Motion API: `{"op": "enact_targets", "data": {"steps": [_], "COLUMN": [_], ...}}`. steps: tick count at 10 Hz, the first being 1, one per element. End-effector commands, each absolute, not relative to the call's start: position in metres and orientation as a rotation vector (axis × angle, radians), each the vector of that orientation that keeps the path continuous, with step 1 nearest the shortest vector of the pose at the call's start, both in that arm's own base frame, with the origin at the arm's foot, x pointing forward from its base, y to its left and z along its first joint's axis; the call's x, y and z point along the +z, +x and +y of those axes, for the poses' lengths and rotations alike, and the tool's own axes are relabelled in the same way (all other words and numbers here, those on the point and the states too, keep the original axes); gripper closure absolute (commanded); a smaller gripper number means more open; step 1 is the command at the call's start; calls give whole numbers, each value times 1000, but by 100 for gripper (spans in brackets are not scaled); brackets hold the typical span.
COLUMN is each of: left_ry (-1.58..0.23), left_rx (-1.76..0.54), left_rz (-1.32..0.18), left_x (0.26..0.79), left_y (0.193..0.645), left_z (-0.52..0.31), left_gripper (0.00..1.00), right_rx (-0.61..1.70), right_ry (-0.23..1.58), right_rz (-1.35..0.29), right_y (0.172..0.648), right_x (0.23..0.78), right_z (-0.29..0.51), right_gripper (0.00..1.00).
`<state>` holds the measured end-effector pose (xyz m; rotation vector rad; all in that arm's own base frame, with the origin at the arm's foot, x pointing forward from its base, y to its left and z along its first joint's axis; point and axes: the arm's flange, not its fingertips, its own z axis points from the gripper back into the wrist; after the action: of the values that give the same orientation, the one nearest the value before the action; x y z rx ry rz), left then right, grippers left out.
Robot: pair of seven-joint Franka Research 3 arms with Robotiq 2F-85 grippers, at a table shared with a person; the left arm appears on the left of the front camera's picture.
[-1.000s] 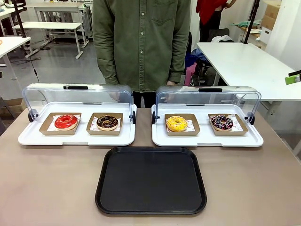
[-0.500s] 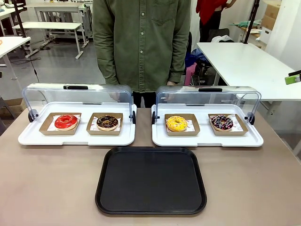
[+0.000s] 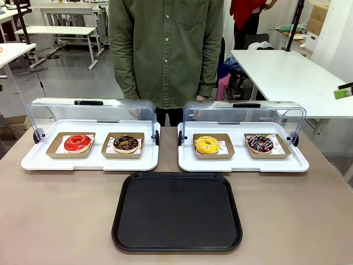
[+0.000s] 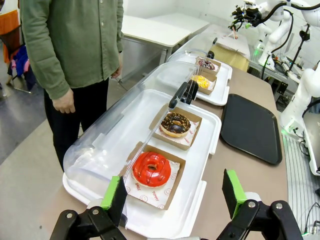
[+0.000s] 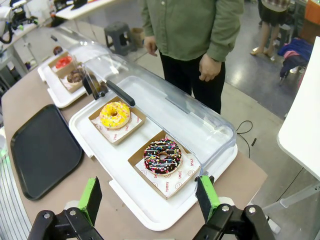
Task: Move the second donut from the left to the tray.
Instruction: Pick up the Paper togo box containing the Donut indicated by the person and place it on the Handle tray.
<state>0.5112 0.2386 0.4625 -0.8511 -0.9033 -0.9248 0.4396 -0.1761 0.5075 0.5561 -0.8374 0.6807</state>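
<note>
The second donut from the left (image 3: 126, 143) has dark chocolate glaze and sits in a brown cardboard holder on the left white display tray. In the left wrist view this donut (image 4: 175, 124) lies beyond the red one, well ahead of my left gripper (image 4: 174, 195), which hangs open and empty above the tray's near end. The black tray (image 3: 176, 212) lies bare in front of both display trays, near the table's front edge; it also appears off to one side as the tray (image 4: 250, 127) and the tray (image 5: 42, 150). My right gripper (image 5: 149, 196) is open and empty, above the right display tray.
A red donut (image 3: 77, 143) sits left of the chocolate one. The right display tray (image 3: 242, 164) holds a yellow donut (image 3: 207, 144) and a multicolour-sprinkled donut (image 3: 260, 143). Both clear lids (image 3: 91, 113) are tipped back. A person in a green shirt (image 3: 165, 49) stands at the far edge.
</note>
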Motion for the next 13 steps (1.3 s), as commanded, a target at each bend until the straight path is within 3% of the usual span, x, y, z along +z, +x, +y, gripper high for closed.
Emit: {"op": "enact_targets", "data": {"steps": [1,13], "left_ry": [-857,-857], "left_rx": [-930,-930], "left_rz": [-904,-904], "left_x": [464,464], "left_y": [510,510], "left_z": [238,238], "left_gripper": [0,0], "right_rx": [671,671], "right_ry": [562,562], "right_rz": [-845,-845], "right_y": [437,437], "right_x": [509,509], "right_z": [-172,-172], "right_gripper": [0,0]}}
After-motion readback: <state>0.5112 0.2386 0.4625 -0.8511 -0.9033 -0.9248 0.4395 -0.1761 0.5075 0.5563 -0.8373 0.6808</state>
